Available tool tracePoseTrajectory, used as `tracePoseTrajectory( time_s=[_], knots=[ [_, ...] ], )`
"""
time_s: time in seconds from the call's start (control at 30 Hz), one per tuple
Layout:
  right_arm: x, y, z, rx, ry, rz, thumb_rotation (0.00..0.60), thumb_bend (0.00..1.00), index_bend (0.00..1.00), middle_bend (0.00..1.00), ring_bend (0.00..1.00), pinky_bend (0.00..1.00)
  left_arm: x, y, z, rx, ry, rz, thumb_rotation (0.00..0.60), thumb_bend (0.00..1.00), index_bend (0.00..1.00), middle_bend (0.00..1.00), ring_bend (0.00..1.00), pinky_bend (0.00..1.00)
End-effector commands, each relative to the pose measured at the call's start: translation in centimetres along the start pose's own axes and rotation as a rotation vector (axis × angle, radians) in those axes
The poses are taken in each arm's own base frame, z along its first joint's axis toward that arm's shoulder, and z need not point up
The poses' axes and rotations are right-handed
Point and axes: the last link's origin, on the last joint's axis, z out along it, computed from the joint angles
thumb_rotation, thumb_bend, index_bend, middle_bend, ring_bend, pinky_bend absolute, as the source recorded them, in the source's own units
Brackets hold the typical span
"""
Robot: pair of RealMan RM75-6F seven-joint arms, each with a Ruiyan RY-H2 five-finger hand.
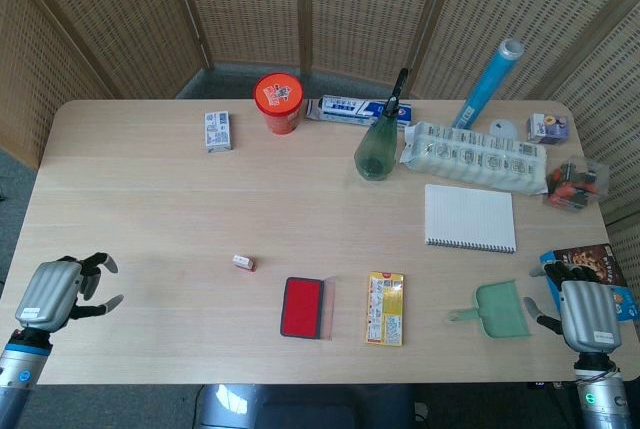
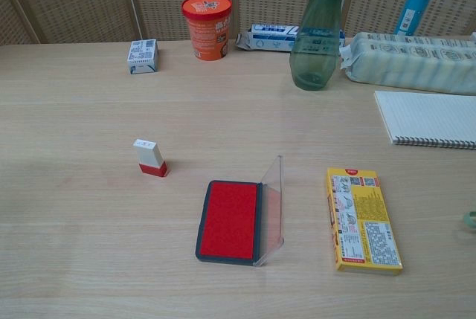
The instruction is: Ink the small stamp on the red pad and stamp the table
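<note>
The small stamp [image 1: 244,263] [image 2: 151,158], white with a red base, stands upright on the table left of the ink pad. The red ink pad [image 1: 301,306] [image 2: 229,220] lies near the front edge with its clear lid raised on its right side. My left hand [image 1: 62,293] hovers at the table's front left corner, fingers apart and holding nothing, far left of the stamp. My right hand [image 1: 586,311] is at the front right corner, fingers apart, holding nothing. Neither hand shows in the chest view.
A yellow box [image 1: 385,308] [image 2: 362,219] lies right of the pad, a green dustpan [image 1: 497,311] near my right hand. A notebook [image 1: 470,217], green bottle [image 1: 378,149], orange cup [image 1: 278,102], long plastic-wrapped pack and small boxes stand further back.
</note>
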Motion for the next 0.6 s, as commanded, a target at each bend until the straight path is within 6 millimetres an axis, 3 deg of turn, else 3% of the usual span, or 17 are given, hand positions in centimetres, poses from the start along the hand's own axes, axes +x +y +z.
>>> tracePoseTrajectory(
  time_s=[0.03,0.6],
  knots=[
    [-0.07,0.04,0.01,-0.001,-0.002,-0.001,0.590,0.26,0.44,0.44,0.41,0.33,-0.04,0.01,0.01,0.000,-0.002,0.000,0.599,0.15,0.47,0.82,0.70,0.49],
    [0.15,0.13,-0.59,0.002,0.009,0.015,0.591,0.26,0.44,0.44,0.41,0.33,0.72,0.29,0.29,-0.037,0.001,0.029,0.600,0.15,0.47,0.82,0.70,0.49]
  ],
)
